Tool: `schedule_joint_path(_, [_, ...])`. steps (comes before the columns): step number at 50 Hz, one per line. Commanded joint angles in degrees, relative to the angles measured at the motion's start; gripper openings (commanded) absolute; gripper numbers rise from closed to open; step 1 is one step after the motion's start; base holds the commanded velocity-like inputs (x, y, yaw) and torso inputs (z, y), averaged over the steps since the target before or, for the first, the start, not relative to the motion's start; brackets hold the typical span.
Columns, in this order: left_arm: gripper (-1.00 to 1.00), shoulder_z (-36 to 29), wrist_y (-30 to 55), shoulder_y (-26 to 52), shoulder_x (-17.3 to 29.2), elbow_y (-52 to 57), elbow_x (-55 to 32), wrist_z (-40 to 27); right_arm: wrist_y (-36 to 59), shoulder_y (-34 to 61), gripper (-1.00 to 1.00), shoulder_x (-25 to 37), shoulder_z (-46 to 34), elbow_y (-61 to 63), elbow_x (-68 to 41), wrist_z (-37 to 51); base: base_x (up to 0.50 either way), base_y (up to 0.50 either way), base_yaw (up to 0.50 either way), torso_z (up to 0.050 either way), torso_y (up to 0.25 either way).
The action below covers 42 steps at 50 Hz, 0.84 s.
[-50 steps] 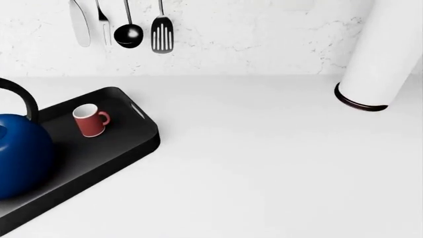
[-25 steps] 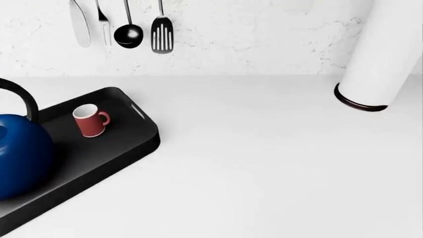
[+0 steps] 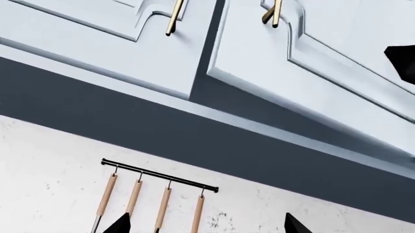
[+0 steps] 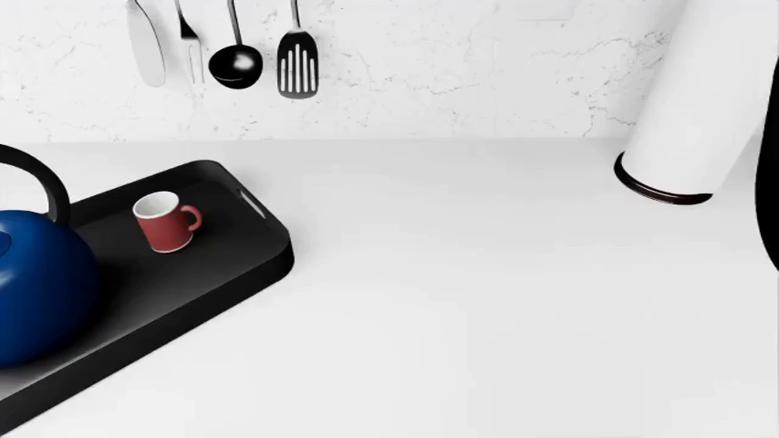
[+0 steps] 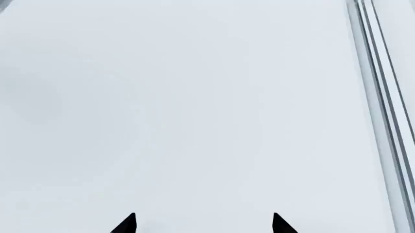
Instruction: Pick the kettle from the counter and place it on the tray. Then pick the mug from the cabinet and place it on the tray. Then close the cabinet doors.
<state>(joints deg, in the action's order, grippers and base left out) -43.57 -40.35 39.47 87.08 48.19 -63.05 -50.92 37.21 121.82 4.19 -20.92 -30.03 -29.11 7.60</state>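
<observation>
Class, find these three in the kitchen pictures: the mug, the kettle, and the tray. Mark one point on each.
mug [image 4: 162,228]: head view, on its red-brown outer wall.
kettle [image 4: 36,283]: head view, on its round blue body.
tray [image 4: 262,233]: head view, on a bare stretch near its right rim.

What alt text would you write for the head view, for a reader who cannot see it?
A blue kettle and a small red mug sit on a black tray on a white counter. Utensils hang on the marbled wall; a white cylinder stands at right.
</observation>
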Motion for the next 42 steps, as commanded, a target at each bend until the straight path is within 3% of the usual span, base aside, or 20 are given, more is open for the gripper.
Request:
schedule_joint_path(1, [1.0, -0.5, -1.0, -1.1, -0.2, -0.6, 0.7, 0.1, 7.7, -8.4, 1.0, -3.8, -16.8, -19.8, -13.3, -5.3, 0.0, 0.0, 0.0, 0.0, 0.0])
schedule_joint_path(10, [1.0, -0.8, -1.8, -1.8, -0.2, -1.0, 1.0, 0.1, 6.2, -9.0, 1.0, -3.8, -24.0, -20.5, -12.5, -4.8, 0.0, 0.0, 0.0, 0.0, 0.0])
schedule_joint_path(28, [1.0, -0.9, -1.9, -2.5, -0.7, -1.3, 1.2, 0.3, 6.5, -8.5, 1.0, -3.0, -28.6, -20.5, -13.0, -4.2, 0.0, 0.0, 0.0, 0.0, 0.0])
schedule_joint_path(33, [1.0, -0.6, -1.7, -2.3, -0.6, -1.1, 0.9, 0.4, 7.3, -7.0, 1.0, -0.6, -24.7, -15.0, -16.2, -1.3, 0.0, 0.0, 0.0, 0.0, 0.0])
schedule_joint_path(42, [1.0, 0.6, 0.2, -1.0, -0.7, 0.0, 0.0, -0.1, 16.1, -3.6, 1.0, 5.8, -16.3, 6.5, -25.8, 7.3, 0.0, 0.0, 0.0, 0.0, 0.0])
